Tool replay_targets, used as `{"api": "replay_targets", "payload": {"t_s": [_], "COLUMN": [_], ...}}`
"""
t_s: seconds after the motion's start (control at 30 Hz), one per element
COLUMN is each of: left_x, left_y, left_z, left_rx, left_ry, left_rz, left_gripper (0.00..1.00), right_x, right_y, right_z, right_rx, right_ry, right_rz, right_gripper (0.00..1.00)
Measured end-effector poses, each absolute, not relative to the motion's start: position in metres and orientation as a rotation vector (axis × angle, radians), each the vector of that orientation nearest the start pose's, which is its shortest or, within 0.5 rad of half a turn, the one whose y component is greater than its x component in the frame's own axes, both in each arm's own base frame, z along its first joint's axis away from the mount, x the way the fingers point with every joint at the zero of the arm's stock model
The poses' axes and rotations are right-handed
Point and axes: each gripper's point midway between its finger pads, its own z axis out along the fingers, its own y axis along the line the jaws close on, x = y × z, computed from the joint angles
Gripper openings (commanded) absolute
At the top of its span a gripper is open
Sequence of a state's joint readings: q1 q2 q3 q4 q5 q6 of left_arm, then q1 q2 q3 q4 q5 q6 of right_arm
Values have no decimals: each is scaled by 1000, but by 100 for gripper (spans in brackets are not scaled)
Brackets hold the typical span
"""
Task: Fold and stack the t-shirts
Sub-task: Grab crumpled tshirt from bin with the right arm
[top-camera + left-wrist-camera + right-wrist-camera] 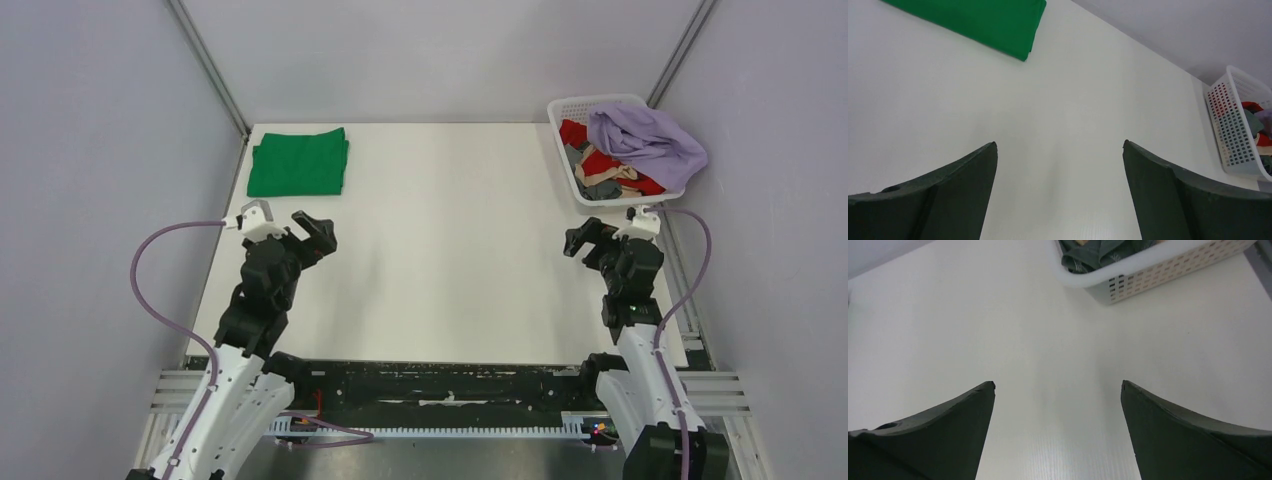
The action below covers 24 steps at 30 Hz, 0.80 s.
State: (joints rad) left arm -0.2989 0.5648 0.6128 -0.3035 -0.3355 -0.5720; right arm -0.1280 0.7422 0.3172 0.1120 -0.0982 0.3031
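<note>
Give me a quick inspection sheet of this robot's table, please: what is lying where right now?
Surface: white table, smooth.
Job's things: green t-shirt folded at the far left; lavender t-shirt heaped on other shirts in the white basket, far right.
Clutter: nothing seen.
Grippers: left gripper and right gripper both open, empty, above the table.
Cables: a purple cable loops off each wrist.
Surroundings: plain grey walls, metal frame.

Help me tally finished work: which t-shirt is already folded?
The green t-shirt, lying folded flat at the far left corner of the table. The lavender t-shirt and red t-shirt lie crumpled in the white basket.
</note>
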Motion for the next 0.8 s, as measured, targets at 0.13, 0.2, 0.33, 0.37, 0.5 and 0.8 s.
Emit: {"api": "replay_targets", "payload": {"t_s": [0.13, 0.2, 0.33, 0.37, 0.5, 0.8], "left_x": [267, 269, 272, 274, 277, 278], "left_y": [-44, -44, -44, -44, -41, -38], "left_z": [232, 233, 230, 229, 224, 231], "left_rx": [-480, -482, -486, -488, -499, -508], "left_ry": [1740, 1731, 1737, 1741, 1751, 1719], "left_rz": [-319, -321, -310, -305, -283, -274], "left_gripper": [100, 100, 100, 100, 100, 100], "right_x": [317, 333, 382, 402, 478, 597], "right_y": [-17, -26, -46, -53, -77, -118], "right_z": [163, 186, 225, 237, 269, 212], "right_rx": [346, 364, 376, 365, 217, -139], "right_ry": [1794, 1746, 1701, 1698, 1679, 1868], "right_rz": [182, 151, 68, 29, -138, -412], "right_gripper": [98, 98, 98, 98, 98, 63]}}
